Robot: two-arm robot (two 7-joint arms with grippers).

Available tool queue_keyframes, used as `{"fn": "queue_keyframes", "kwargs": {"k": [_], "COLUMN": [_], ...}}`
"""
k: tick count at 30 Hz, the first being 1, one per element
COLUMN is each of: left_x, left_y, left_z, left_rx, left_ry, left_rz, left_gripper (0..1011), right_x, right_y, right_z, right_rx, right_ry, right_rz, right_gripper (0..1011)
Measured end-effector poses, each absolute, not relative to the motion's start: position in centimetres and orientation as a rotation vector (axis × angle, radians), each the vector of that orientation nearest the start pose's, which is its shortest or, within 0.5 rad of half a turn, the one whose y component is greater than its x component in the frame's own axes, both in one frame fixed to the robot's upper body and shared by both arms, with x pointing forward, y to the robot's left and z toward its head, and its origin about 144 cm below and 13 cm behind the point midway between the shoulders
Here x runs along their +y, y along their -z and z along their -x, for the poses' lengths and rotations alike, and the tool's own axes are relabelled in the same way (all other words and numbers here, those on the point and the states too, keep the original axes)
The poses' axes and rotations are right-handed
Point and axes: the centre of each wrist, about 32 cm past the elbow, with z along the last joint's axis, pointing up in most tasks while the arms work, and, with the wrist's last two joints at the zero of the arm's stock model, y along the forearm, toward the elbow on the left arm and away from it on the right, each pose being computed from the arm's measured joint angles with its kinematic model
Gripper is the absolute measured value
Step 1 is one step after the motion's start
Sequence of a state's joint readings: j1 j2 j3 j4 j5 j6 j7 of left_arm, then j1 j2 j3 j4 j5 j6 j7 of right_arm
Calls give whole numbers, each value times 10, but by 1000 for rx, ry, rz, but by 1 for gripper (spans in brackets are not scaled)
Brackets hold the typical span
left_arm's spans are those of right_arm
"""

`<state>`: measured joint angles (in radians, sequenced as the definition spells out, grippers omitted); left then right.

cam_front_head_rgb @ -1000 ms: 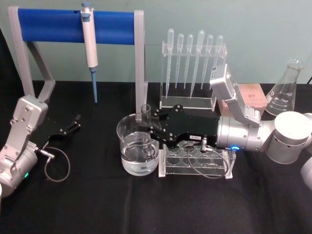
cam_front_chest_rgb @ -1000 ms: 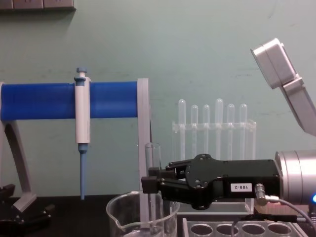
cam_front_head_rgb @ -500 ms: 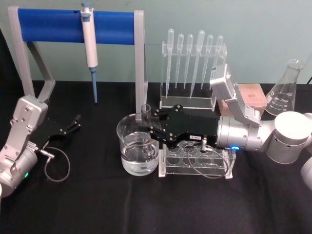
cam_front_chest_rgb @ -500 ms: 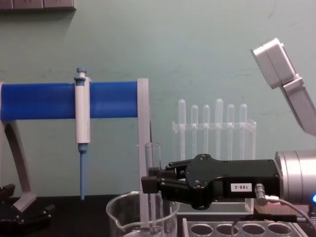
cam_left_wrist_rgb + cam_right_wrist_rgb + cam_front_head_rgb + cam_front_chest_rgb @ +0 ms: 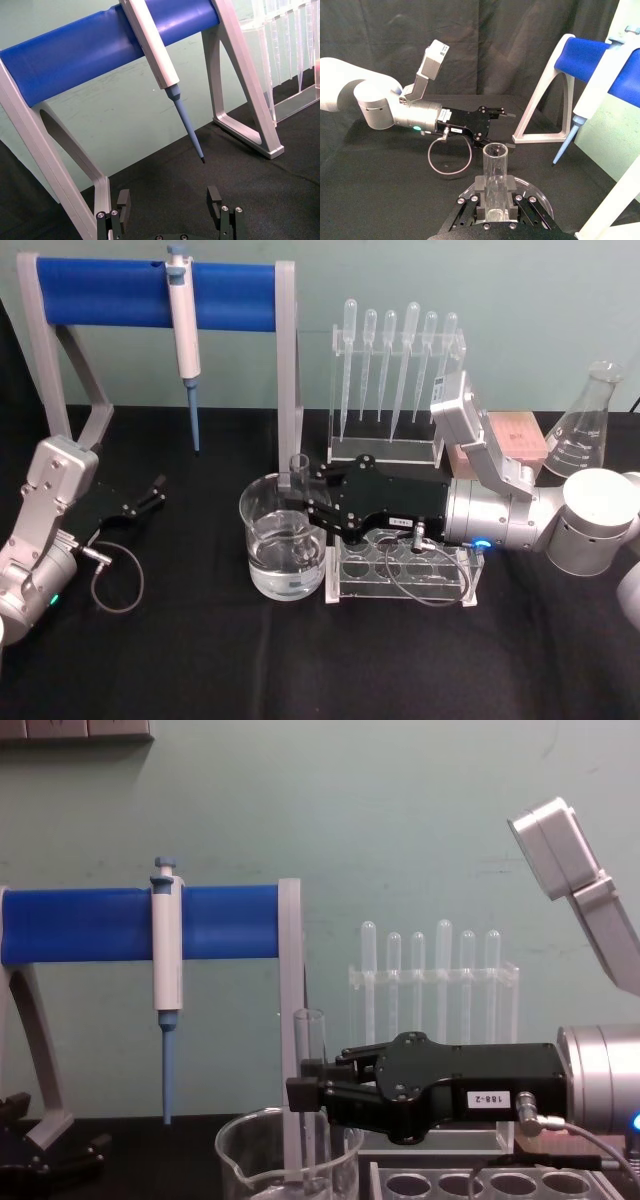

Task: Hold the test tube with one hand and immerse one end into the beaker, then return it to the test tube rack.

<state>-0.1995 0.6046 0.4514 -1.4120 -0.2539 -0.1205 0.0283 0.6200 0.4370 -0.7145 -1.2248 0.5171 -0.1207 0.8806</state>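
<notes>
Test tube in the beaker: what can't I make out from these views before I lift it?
- Lower end of the test tube: in the chest view, the bottom edge cuts it off, along with the base of the beaker.
- How deep the tube sits in the water: in the head view, the right tool and the beaker wall cover it.
- Tube bottom: in the right wrist view, the tool's own fingers hide it.

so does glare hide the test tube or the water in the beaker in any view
Head view: no; small highlights on the beaker wall, water line readable, test tube rim plain above the right gripper. Chest view: the tube is faint against the pale wall, edges traceable into the beaker. Right wrist view: dark backdrop makes it stand out. Left gripper parked open, far left.
</notes>
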Motion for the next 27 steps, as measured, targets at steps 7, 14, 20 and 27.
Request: {"fn": "queue_keyframes", "kwargs": {"k": [7,14,20,27], "left_x": [310,310,310,310], "left_y": [-1140,-1140,-1140,-1140], "left_z": [-489,-489,-489,-489], "left_rx": [-285,-285,-285,-285], "left_ry": [-1248,-1248,-1248,-1248], "left_rz": [-305,-304,-304,-304], "left_gripper": [1000,1000,1000,1000], "right_x": [-217,-217,-217,-217], "right_y": [-1208,-1208,-1208,-1208], "right_z": [-583,-583,-583,-583], "right_rx": [-156,-156,-156,-156], "right_ry": [246,246,246,246], "right_rz": [114,114,114,114], "right_gripper": [241,241,241,239]}}
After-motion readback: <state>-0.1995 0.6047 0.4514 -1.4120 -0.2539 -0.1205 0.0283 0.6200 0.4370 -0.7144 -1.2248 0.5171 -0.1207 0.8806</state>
